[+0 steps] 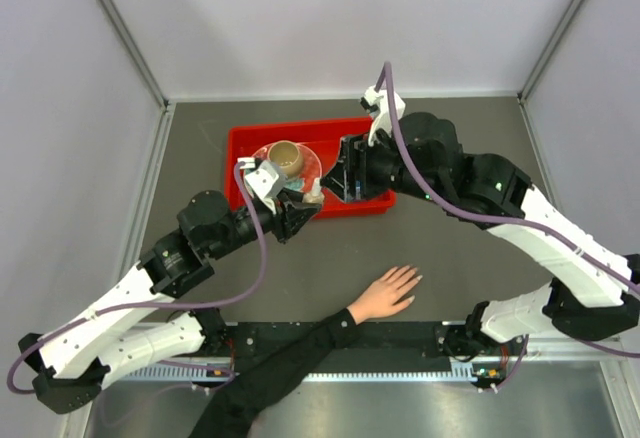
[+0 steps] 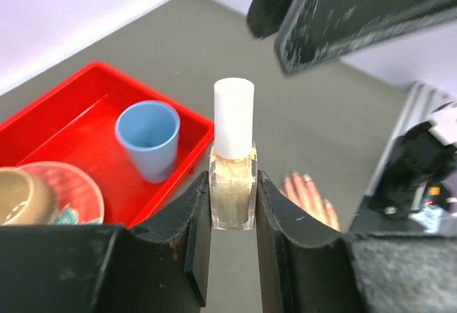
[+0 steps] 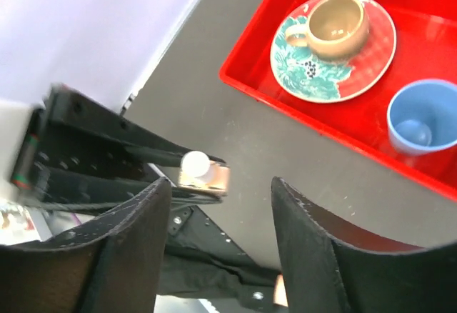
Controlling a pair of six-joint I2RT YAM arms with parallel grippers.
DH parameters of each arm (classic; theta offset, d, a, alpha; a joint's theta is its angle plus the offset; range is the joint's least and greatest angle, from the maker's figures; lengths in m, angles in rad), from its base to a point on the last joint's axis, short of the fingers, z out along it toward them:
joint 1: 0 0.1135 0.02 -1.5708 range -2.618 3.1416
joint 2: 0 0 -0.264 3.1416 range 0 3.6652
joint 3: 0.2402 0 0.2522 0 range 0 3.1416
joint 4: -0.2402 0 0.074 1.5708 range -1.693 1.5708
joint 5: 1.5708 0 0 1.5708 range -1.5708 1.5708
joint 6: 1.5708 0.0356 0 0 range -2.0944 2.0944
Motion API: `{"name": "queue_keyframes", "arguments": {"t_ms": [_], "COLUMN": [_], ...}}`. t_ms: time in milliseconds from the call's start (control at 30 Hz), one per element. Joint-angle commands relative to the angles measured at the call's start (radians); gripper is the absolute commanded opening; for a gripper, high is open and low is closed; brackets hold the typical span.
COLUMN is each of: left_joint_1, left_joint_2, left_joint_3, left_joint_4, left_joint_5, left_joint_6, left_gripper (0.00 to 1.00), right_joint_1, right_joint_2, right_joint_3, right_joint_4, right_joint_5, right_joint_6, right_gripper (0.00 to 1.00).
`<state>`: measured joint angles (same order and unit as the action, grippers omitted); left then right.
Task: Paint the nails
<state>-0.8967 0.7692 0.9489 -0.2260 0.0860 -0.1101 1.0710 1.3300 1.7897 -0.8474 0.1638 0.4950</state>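
Note:
A light-skinned hand (image 1: 385, 293) in a black sleeve lies flat on the table with its fingers spread. Its pale nails (image 2: 308, 179) show blurred in the left wrist view. My left gripper (image 1: 300, 208) is shut on a small clear nail polish bottle (image 2: 233, 184) with a white cap (image 2: 234, 116), held upright above the table beside the red tray. My right gripper (image 1: 337, 178) is open, just right of and above the cap. In the right wrist view the bottle (image 3: 203, 174) lies near the left finger of the right gripper (image 3: 218, 184), not touched.
A red tray (image 1: 240, 138) at the table's far middle holds a floral plate (image 3: 332, 63) with a tan mug (image 3: 335, 16) and a blue cup (image 3: 421, 123). Grey walls and metal posts enclose the table. The black sleeve crosses the near edge.

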Motion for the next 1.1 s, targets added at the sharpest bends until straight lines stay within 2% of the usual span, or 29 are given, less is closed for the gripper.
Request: {"name": "queue_keyframes", "arguments": {"t_ms": [0,333,367,533,567,633,700,767,800,867,900,967,1000,1033,1067], "left_joint_1": [0.001,0.001,0.001,0.001,0.001,0.001,0.001,0.002,0.002,0.002,0.002,0.002,0.002,0.002,0.002], "left_joint_2": [-0.013,-0.022,-0.018,-0.005,-0.004,-0.002,-0.007,-0.03,-0.037,-0.056,-0.056,-0.059,-0.056,-0.047,-0.036], "left_joint_3": [-0.028,-0.052,-0.052,-0.044,-0.042,-0.035,-0.019,-0.013,-0.012,0.01,0.017,0.042,0.047,0.054,0.056], "left_joint_4": [0.131,0.142,0.14,0.105,0.103,0.082,0.068,0.057,0.059,0.048,0.044,0.045,0.057,0.071,0.114], "left_joint_5": [-0.077,-0.112,-0.111,-0.1,-0.097,-0.091,-0.091,-0.026,0.062,0.145,0.231,0.331,0.377,0.491,0.545], "left_joint_6": [0.075,0.07,0.069,0.058,0.049,0.033,-0.002,-0.037,-0.043,-0.072,-0.083,-0.123,-0.143,-0.187,-0.215], "left_gripper": [0.0,0.0,0.0,0.0,0.0,0.0,0.0,0.0,0.0,0.0,0.0,0.0,0.0,0.0,0.0], "right_joint_1": [0.003,0.012,0.014,0.014,0.014,0.014,0.014,0.014,0.004,-0.006,-0.012,-0.013,-0.013,-0.014,-0.013], "right_joint_2": [0.049,0.149,0.153,0.156,0.156,0.156,0.15,0.117,0.101,0.04,0.019,-0.049,-0.069,-0.106,-0.115], "right_joint_3": [0.068,0.103,0.103,0.112,0.112,0.109,0.096,0.048,0.03,-0.044,-0.07,-0.151,-0.177,-0.199,-0.228], "right_joint_4": [-0.012,-0.007,-0.005,-0.021,-0.024,-0.028,-0.033,-0.01,0.005,0.078,0.112,0.209,0.237,0.26,0.277], "right_joint_5": [0.062,0.02,0.02,0.036,0.028,0.0,-0.026,-0.053,-0.12,-0.235,-0.357,-0.485,-0.635,-0.705,-0.762], "right_joint_6": [0.123,0.117,0.113,0.087,0.085,0.07,0.059,0.019,-0.027,-0.081,-0.14,-0.205,-0.267,-0.291,-0.311], "right_gripper": [0.55,0.54,0.45,0.29,0.17,0.03,0.0,0.0,0.0,0.0,0.0,0.0,0.0,0.0,0.0]}}
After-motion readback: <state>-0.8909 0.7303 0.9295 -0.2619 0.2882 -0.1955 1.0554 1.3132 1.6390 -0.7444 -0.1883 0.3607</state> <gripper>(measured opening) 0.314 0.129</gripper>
